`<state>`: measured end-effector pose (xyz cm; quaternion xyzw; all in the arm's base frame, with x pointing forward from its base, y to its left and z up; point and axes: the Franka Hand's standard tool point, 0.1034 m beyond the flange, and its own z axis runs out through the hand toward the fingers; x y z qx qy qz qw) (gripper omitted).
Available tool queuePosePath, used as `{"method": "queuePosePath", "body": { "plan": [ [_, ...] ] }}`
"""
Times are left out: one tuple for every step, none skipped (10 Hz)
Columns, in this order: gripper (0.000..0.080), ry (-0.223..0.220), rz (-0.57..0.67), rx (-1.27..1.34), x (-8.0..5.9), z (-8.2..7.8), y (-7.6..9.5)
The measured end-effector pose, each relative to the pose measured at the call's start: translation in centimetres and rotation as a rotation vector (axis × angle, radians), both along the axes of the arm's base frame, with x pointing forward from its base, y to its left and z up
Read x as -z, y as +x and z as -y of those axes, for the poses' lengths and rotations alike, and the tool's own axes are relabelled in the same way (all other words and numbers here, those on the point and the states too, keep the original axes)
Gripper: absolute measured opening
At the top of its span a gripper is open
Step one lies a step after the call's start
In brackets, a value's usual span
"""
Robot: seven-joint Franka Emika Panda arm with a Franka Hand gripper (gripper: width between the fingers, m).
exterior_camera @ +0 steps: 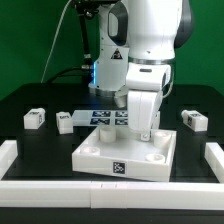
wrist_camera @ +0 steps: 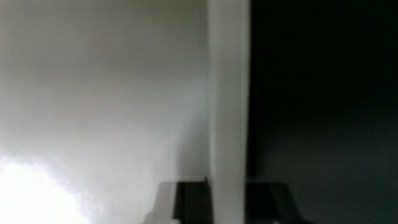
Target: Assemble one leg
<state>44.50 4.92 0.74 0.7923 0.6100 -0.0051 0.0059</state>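
Three legs show in the exterior view, each a small white post with tags: one (exterior_camera: 35, 118) at the left, one (exterior_camera: 66, 121) beside it, one (exterior_camera: 193, 120) at the right. All lie on the black table, apart from my gripper. The large white square panel (exterior_camera: 115, 152) lies in the front middle. My gripper (exterior_camera: 146, 132) reaches down onto its far right rim. In the wrist view the gripper (wrist_camera: 226, 203) has its dark fingers (wrist_camera: 187, 203) on either side of the panel's thin white rim (wrist_camera: 226, 90), closed against it.
The marker board (exterior_camera: 104, 117) lies behind the panel. A raised white border (exterior_camera: 110, 190) runs along the table's front and up both sides. Cables hang behind the arm at the back.
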Motion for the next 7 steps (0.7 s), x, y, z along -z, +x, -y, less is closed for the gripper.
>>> {"method": "queuePosePath", "body": {
  "plan": [
    [0.0057, 0.000, 0.000, 0.000, 0.0, 0.0, 0.0],
    [0.0057, 0.000, 0.000, 0.000, 0.0, 0.0, 0.0],
    [0.0057, 0.000, 0.000, 0.000, 0.0, 0.0, 0.0],
    [0.0058, -0.006, -0.008, -0.059, 0.0, 0.1, 0.0],
    [0.0058, -0.015, -0.019, -0.145, -0.3, 0.1, 0.3],
    [0.0058, -0.013, -0.013, -0.172, -0.5, -0.4, 0.9],
    [0.0058, -0.023, -0.041, -0.213, -0.5, -0.8, 1.1]
  ]
}}
